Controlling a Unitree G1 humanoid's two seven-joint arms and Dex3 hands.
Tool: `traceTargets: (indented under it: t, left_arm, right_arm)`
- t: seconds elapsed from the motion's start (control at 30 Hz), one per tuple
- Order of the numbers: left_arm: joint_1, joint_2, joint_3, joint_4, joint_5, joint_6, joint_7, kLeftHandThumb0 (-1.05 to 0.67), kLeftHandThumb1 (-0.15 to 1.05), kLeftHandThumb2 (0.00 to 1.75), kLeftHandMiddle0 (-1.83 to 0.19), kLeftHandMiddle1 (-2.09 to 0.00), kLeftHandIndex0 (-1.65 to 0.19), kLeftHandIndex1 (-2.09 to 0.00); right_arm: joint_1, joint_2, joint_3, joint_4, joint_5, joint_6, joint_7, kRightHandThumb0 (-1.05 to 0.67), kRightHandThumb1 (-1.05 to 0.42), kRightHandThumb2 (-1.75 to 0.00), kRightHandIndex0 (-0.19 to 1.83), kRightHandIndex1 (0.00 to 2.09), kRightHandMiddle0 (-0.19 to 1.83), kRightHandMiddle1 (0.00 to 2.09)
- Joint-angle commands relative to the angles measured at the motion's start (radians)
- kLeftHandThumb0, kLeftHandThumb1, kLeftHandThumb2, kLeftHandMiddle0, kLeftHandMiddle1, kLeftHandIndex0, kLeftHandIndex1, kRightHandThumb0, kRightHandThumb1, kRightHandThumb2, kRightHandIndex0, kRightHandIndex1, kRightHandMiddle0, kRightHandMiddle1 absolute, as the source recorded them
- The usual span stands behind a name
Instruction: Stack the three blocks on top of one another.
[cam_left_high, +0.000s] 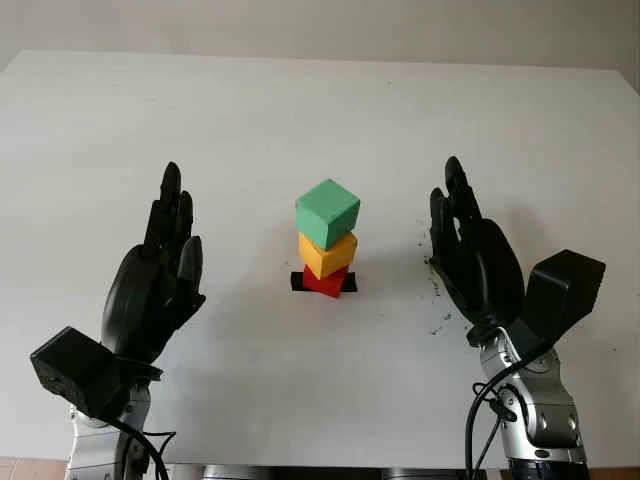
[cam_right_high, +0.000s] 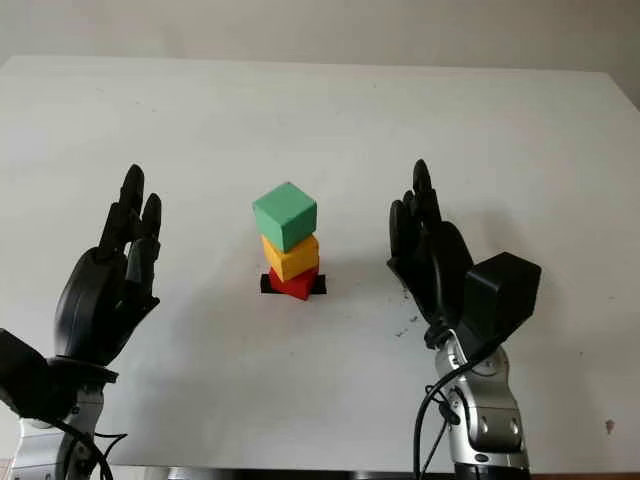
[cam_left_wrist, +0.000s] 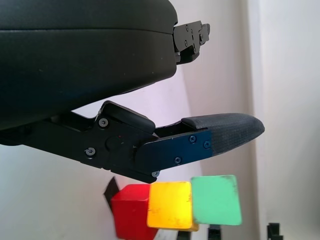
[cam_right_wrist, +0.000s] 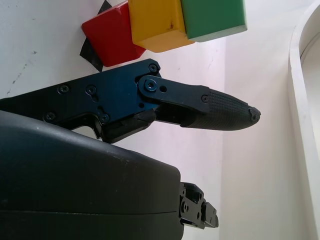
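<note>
Three blocks stand stacked at the table's middle: a green block (cam_left_high: 327, 212) on top, a yellow block (cam_left_high: 328, 254) under it, and a red block (cam_left_high: 326, 281) at the bottom, sitting on a black tape mark (cam_left_high: 298, 281). The stack leans slightly, each block turned a little from the one below. My left hand (cam_left_high: 165, 250) is open to the left of the stack, well apart from it. To the right of the stack my right hand (cam_left_high: 462, 235) is open at a similar distance. The wrist views show the stack too, green block (cam_left_wrist: 216, 200) and red block (cam_right_wrist: 110, 39).
The white table (cam_left_high: 300, 120) stretches far behind the stack. Small dark specks (cam_left_high: 438, 325) mark the surface beside my right hand. The table's front edge runs just below both wrists.
</note>
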Motion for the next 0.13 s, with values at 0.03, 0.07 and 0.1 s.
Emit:
traceTargets:
  t: [0.03, 0.07, 0.1]
  left_arm:
    - [-0.007, -0.015, -0.015, 0.022, 0.004, -0.021, 0.023, -0.82, 1.05, 0.69, 0.19, 0.00, 0.19, 0.00]
    - [-0.007, -0.020, -0.019, 0.025, 0.002, -0.024, 0.031, -0.83, 1.05, 0.69, 0.19, 0.00, 0.19, 0.00]
    - [-0.007, -0.023, -0.022, 0.028, 0.001, -0.027, 0.036, -0.83, 1.05, 0.69, 0.19, 0.00, 0.19, 0.00]
  right_arm:
    - [0.003, 0.005, 0.004, 0.000, -0.006, -0.024, -0.004, -0.72, -1.05, -0.65, -0.19, 0.00, -0.19, 0.00]
    - [0.007, 0.007, 0.003, -0.001, -0.004, -0.028, -0.002, -0.72, -1.05, -0.65, -0.19, 0.00, -0.19, 0.00]
    - [0.010, 0.008, 0.003, 0.001, -0.002, -0.032, -0.001, -0.72, -1.05, -0.65, -0.19, 0.00, -0.19, 0.00]
